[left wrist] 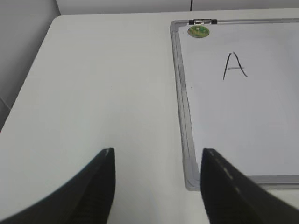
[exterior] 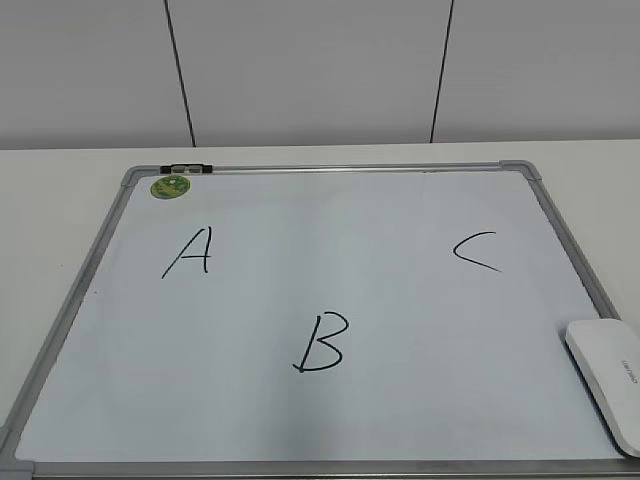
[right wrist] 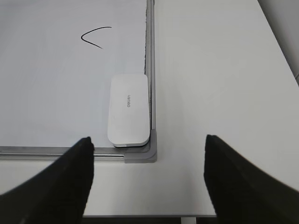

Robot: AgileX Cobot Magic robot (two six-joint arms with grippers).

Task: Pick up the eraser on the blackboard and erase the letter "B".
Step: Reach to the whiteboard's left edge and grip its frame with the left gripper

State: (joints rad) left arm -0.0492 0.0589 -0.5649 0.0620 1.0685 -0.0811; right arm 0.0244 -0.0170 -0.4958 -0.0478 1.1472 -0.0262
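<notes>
The blackboard (exterior: 300,420) is a white board with a silver-grey frame lying flat on the table. The black letter "B" (exterior: 322,343) is drawn at its lower middle. The white eraser (exterior: 608,378) lies in the board's near right corner; it also shows in the right wrist view (right wrist: 127,110), against the frame. My right gripper (right wrist: 148,142) is open and empty, above the table just short of that corner (right wrist: 152,151). My left gripper (left wrist: 157,154) is open and empty beside the board's near left corner (left wrist: 189,179). Neither gripper shows in the exterior view.
The letters "A" (exterior: 190,252) and "C" (exterior: 475,251) and a round green sticker (exterior: 171,186) are also on the board. A black clip (exterior: 186,167) sits on the far frame. The white table (left wrist: 103,84) extends left of the board; its near edge (right wrist: 140,215) is close below the right gripper.
</notes>
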